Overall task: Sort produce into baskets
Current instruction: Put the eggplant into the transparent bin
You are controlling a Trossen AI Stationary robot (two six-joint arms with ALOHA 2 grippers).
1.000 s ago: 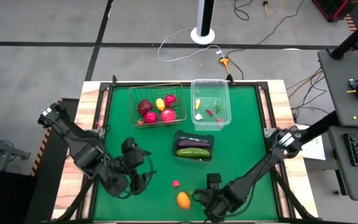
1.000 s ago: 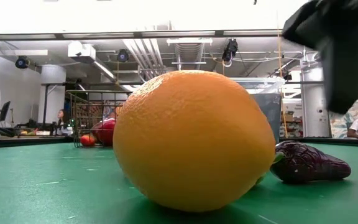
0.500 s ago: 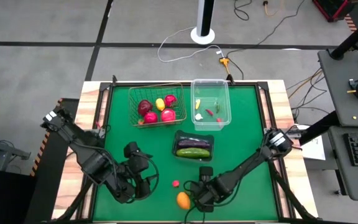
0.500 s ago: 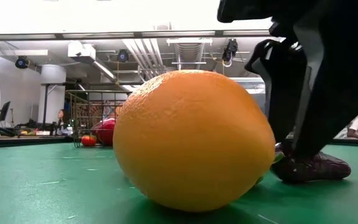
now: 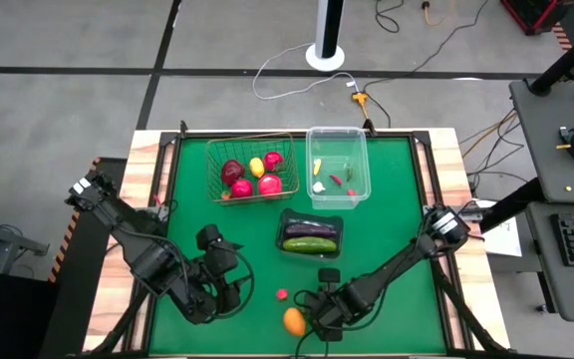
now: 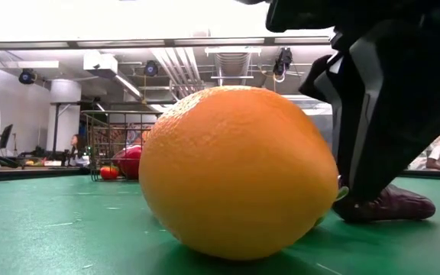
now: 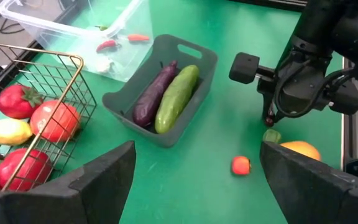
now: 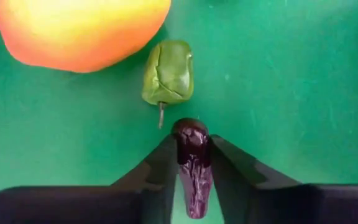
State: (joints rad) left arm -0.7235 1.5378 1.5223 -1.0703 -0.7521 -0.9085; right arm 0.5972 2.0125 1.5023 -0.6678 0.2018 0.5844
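Note:
My right gripper [image 8: 191, 144] stands near the table's near edge and is shut on a small dark-red chili [image 8: 193, 168]. The chili lies on the green mat [image 6: 394, 205]. Beside the gripper lie a small green pepper [image 8: 168, 71] and the orange fruit [image 5: 293, 320], which fills the low view [image 6: 235, 172]. A tiny red piece [image 5: 281, 294] lies just beyond. My left gripper [image 5: 229, 287] hangs open and empty left of them. The wire basket [image 5: 213, 152] holds red fruits and a lemon. The clear tub [image 5: 363, 150] holds chilies and garlic. The dark tray [image 5: 285, 217] holds eggplant and cucumber. My right gripper pinches the dark-red chili between its two fingers, one finger on each long side near its blunt end [image 8: 191, 129]. The fingers come from above, pointing down. The chili lies on the mat, its other end [image 6: 418, 205] sticking out toward the right in the low view.
The three containers stand along the far half of the mat. Open green mat lies between them and the near edge, on both sides of the orange. Wooden strips [image 5: 143, 199] border the mat left and right.
My right gripper has gone toward the table's left edge, toward the orange, and has come down over the dark-red chili. My left gripper has hardly moved. The orange has stayed in place.

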